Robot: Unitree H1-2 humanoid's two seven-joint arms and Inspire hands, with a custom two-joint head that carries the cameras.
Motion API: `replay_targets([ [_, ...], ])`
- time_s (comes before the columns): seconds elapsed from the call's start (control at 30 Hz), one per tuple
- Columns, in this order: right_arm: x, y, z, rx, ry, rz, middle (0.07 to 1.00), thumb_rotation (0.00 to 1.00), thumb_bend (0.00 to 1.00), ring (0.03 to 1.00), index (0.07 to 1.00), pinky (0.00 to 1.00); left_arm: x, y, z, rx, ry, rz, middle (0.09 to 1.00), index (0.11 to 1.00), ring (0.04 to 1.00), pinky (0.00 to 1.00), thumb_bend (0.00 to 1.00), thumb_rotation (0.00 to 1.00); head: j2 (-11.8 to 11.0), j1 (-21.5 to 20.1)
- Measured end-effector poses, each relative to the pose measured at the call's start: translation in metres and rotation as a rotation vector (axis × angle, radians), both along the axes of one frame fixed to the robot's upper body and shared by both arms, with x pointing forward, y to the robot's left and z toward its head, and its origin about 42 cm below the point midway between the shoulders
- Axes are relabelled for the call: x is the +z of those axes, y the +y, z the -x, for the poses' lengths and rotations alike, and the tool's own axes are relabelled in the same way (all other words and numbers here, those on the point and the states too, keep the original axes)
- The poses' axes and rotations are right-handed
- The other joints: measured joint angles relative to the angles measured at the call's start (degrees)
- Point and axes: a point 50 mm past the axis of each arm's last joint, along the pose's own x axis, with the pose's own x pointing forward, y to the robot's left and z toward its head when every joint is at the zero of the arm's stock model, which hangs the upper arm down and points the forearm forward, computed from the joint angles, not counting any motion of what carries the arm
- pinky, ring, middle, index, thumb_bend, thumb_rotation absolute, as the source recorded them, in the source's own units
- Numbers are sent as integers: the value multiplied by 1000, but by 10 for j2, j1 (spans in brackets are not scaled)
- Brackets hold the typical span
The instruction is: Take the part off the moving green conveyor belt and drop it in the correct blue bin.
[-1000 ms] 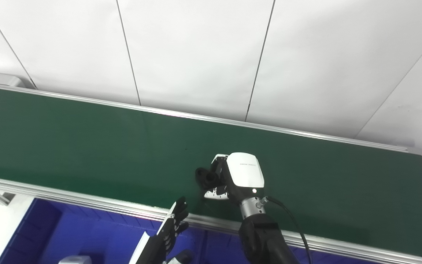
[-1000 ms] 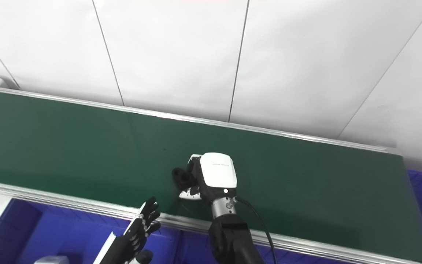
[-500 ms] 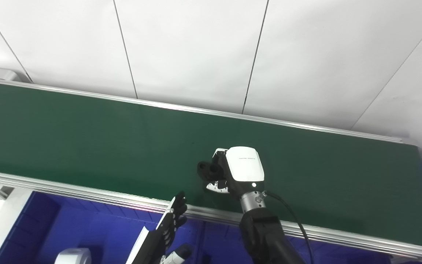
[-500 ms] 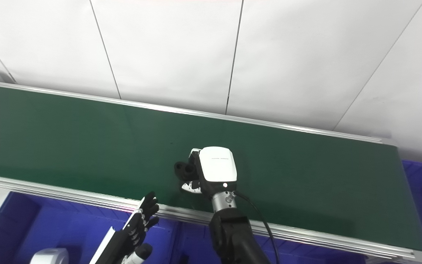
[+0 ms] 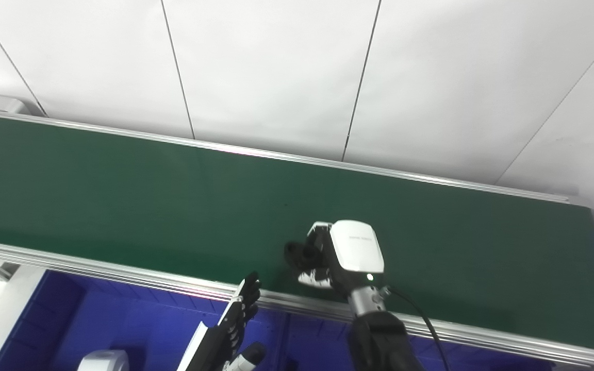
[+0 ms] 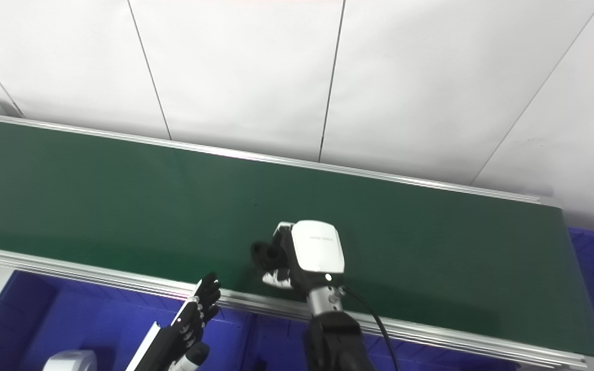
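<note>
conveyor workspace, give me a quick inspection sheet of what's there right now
surface: green conveyor belt, silver rails along both edges, bare apart from the hand and part
job's things: black part held over the belt's near side; blue bin below the near rail
clutter: white object in the bin, cut off by the frame
hands: right hand shut on the black part; left hand over the bin, fingers straight, holding nothing
cables: black cable from the right wrist
surroundings: white panelled wall
</note>
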Motion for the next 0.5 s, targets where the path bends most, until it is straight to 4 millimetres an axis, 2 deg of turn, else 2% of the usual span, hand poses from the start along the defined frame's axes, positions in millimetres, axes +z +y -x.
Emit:
replay_targets([
  [0.1,5,-11,3,0,9,6,214,144,509,147,471,100,1,2,-4,-3,-11,6,1000,1000,1000,1000,740,799,1,-10],
  [0.2,17,-24,13,-2,5,8,254,145,507,176,482,127,0,6,-5,-4,-13,0,1000,1000,1000,1000,740,812,5,-26],
  [0.23,21,-27,16,-5,-2,6,278,145,506,194,486,144,0,8,-5,-7,-11,-1,1000,1000,1000,1000,739,819,10,-46],
  [0.3,28,-31,19,-8,-6,4,280,145,507,196,485,143,-1,11,-5,-13,-9,-3,1000,1000,1000,1000,725,832,11,-48],
  [0.43,48,-34,22,-8,-37,-11,285,144,507,191,489,133,-1,17,-5,-9,-10,-16,1000,1000,1000,1000,717,875,25,-90],
  [0.5,61,-37,29,-2,-47,-25,281,145,506,184,489,126,0,20,-6,-11,-1,-26,1000,1000,1000,1000,724,891,29,-98],
])
